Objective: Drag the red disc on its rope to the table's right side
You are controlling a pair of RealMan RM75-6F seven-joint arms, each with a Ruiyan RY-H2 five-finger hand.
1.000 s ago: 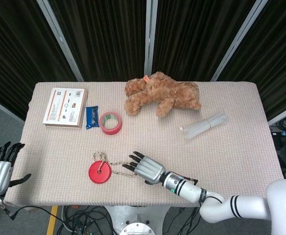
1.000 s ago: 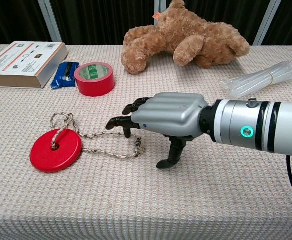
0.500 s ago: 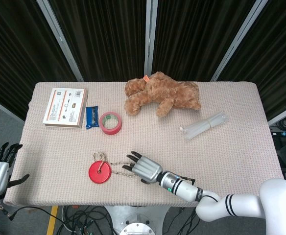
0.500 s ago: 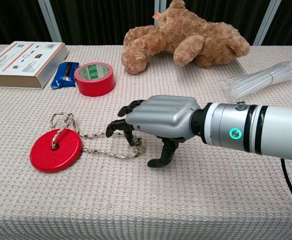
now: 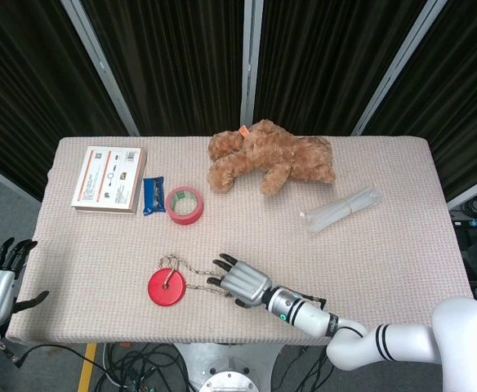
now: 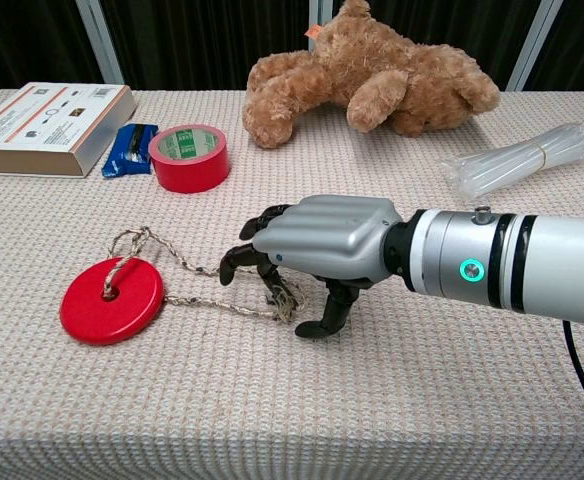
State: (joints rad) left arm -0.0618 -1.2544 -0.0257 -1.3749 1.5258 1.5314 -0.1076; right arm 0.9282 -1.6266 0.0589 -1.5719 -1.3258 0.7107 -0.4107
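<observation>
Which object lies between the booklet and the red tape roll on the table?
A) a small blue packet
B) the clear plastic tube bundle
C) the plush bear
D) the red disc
A: the small blue packet sits between the booklet and the red tape roll, while the other objects lie elsewhere on the table.

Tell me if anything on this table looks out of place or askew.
Only the teddy bear looks toppled, lying on its side near the table's far edge. The box, red tape roll and plastic tube bundle lie flat and look undamaged. Nothing is spilled.
</observation>
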